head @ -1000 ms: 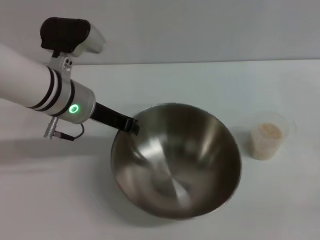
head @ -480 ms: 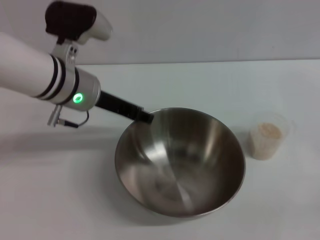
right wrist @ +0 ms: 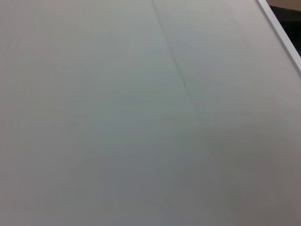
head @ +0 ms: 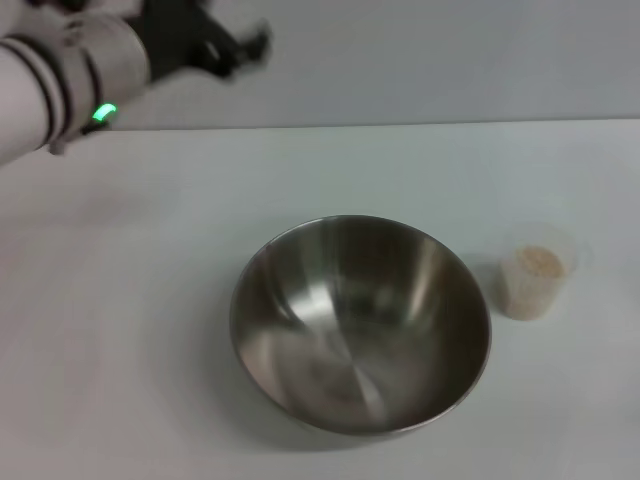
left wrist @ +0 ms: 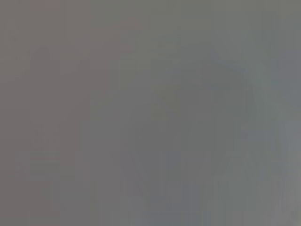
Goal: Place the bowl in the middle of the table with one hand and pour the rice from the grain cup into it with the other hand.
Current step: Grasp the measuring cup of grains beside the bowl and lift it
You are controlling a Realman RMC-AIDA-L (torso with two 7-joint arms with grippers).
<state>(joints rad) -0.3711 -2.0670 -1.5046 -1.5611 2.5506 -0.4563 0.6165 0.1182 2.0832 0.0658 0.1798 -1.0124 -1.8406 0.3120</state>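
Note:
The steel bowl [head: 360,325] stands upright and empty on the white table [head: 150,330], near its middle. The clear grain cup [head: 538,272] stands just right of the bowl, apart from it, with the rice [head: 535,265] filling most of it. My left gripper [head: 235,48] is raised above the far left of the table, well clear of the bowl, blurred, with its dark fingers spread and empty. The left wrist view shows only plain grey. My right gripper is out of view; its wrist view shows only bare table [right wrist: 117,117].
The pale grey wall [head: 420,60] runs behind the table's far edge. The right wrist view shows a table edge [right wrist: 282,37] with dark space beyond it.
My left gripper has let go of the bowl's rim and moved up and back to the far left. The bowl has settled flat on the table. The cup has not moved.

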